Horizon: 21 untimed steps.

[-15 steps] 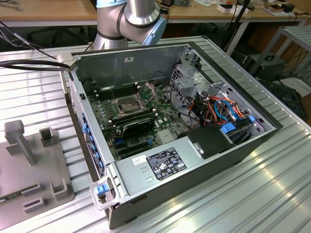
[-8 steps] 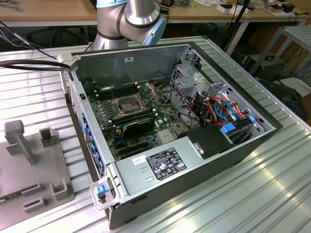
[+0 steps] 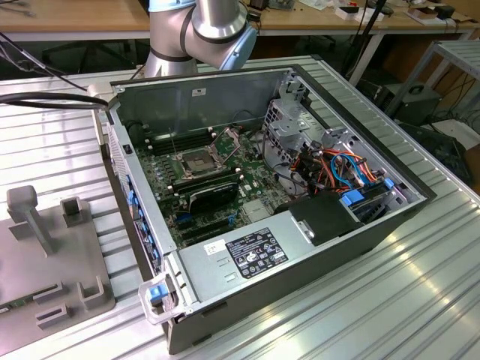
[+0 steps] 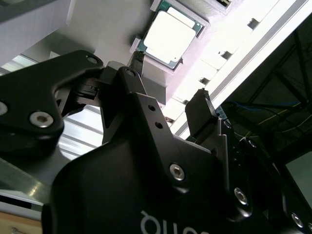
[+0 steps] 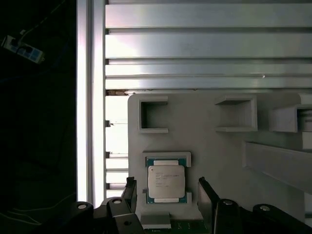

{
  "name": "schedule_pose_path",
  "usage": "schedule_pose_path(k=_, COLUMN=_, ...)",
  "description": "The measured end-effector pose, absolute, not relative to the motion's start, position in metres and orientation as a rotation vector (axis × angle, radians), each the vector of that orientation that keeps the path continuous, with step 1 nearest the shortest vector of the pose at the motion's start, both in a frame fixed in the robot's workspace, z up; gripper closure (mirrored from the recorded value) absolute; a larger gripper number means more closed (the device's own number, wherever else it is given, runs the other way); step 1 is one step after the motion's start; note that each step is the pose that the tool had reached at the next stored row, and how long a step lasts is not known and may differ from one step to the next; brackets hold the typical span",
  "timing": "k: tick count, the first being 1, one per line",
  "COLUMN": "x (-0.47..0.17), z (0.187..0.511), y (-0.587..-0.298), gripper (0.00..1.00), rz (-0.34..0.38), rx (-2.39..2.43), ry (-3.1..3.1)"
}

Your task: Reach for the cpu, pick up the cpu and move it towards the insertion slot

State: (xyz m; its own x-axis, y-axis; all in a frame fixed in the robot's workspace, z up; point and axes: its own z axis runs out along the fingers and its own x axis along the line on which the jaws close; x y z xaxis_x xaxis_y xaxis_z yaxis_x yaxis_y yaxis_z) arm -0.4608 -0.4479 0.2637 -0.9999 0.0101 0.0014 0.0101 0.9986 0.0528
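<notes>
silver cpu (image 4: 168, 36) lies just beyond the spread claw (image 4: 170, 78) (untouched).

harsh glare washes out the cpu (image 4: 169, 38), with deep shadow alongside.

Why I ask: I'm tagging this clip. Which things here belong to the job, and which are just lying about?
Job in hand:
- cpu, lying in its grey holder
- insertion slot
- tool, open, near the cpu

Just lying about:
- power supply
- coloured cables
- drive cage
- black finned block
</notes>
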Motion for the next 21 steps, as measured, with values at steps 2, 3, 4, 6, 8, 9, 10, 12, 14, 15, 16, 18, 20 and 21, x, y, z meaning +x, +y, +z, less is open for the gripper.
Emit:
schedule_pose_path(k=2, x=-0.461, z=0.264, y=-0.448, gripper=0.38, rz=-0.084, rx=-0.016, ry=-3.139)
schedule_pose_path(k=3, x=-0.461, z=0.264, y=-0.448, gripper=0.38, rz=-0.085, rx=-0.016, ry=-3.139)
schedule_pose_path(k=4, x=-0.461, z=0.264, y=-0.448, gripper=0.38, rz=-0.085, rx=-0.016, ry=-3.139)
schedule_pose_path(k=6, x=-0.461, z=0.262, y=-0.448, gripper=0.38, rz=-0.085, rx=-0.016, ry=-3.139)
schedule_pose_path(k=8, x=-0.461, z=0.260, y=-0.448, gripper=0.38, rz=-0.085, rx=-0.016, ry=-3.139)
schedule_pose_path(k=9, x=-0.461, z=0.260, y=-0.448, gripper=0.38, rz=-0.085, rx=-0.016, ry=-3.139)
schedule_pose_path(k=10, x=-0.461, z=0.259, y=-0.448, gripper=0.38, rz=-0.084, rx=-0.016, ry=-3.139)
schedule_pose_path(k=12, x=-0.461, z=0.259, y=-0.448, gripper=0.38, rz=-0.084, rx=-0.016, ry=-3.139)
schedule_pose_path(k=14, x=-0.461, z=0.259, y=-0.448, gripper=0.38, rz=-0.085, rx=-0.016, ry=-3.139)
schedule_pose_path(k=15, x=-0.461, z=0.259, y=-0.448, gripper=0.38, rz=-0.085, rx=-0.016, ry=-3.139)
schedule_pose_path(k=16, x=-0.461, z=0.258, y=-0.448, gripper=0.38, rz=-0.085, rx=-0.016, ry=-3.140)
schedule_pose_path(k=18, x=-0.461, z=0.254, y=-0.448, gripper=0.38, rz=-0.085, rx=-0.016, ry=-3.139)
schedule_pose_path(k=20, x=-0.461, z=0.249, y=-0.448, gripper=0.38, rz=-0.085, rx=-0.016, ry=-3.139)
schedule_pose_path(k=21, x=-0.461, z=0.247, y=-0.448, gripper=0.38, rz=-0.085, rx=-0.016, ry=-3.139)
